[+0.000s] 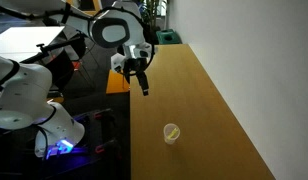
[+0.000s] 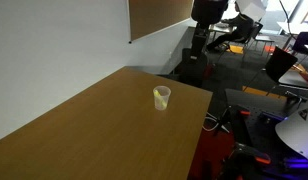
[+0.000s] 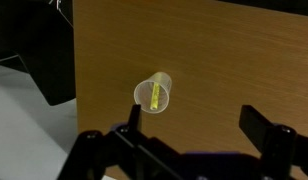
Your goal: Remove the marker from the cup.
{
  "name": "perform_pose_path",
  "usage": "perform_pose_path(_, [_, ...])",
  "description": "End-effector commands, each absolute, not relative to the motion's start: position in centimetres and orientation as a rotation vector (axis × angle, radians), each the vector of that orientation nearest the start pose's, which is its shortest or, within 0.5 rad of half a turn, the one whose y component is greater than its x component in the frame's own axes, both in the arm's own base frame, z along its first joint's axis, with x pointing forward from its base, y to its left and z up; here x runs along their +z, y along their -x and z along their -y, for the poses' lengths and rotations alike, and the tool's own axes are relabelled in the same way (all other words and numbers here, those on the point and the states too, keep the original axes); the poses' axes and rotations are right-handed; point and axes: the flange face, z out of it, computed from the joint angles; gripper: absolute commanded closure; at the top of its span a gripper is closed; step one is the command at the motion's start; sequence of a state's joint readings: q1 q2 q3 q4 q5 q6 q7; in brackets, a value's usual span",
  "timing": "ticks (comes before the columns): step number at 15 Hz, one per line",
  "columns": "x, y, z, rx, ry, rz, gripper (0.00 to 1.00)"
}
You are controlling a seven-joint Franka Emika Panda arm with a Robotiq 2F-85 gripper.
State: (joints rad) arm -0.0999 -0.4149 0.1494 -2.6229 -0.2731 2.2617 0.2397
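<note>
One yellow marker (image 3: 154,96) leans inside the small cup (image 3: 165,79) on the wooden table (image 3: 224,50), while the gripper (image 3: 194,140) hangs well above, jaws spread wide, likely ready to descend around it.

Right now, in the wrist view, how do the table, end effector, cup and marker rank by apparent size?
1. table, fills most of the frame
2. end effector, enlarged by sitting closest to the camera
3. cup
4. marker, standing inside the cup

Cup (image 2: 162,97) upright on table (image 2: 84,130), nr edge.
</note>
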Motion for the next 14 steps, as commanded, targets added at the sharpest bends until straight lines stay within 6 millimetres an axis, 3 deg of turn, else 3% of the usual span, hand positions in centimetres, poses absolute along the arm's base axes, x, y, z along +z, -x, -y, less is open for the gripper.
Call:
perform_pose_path(1, [39.1, -40.0, -1.1, -0.138, 3.404, -0.053, 0.00])
perform_pose_path(9, [39.5, -39.7, -0.7, -0.169, 3.397, -0.024, 0.00])
perform_pose_path(14, [40.1, -39.6, 3.0, -0.209, 3.363, -0.077, 0.00])
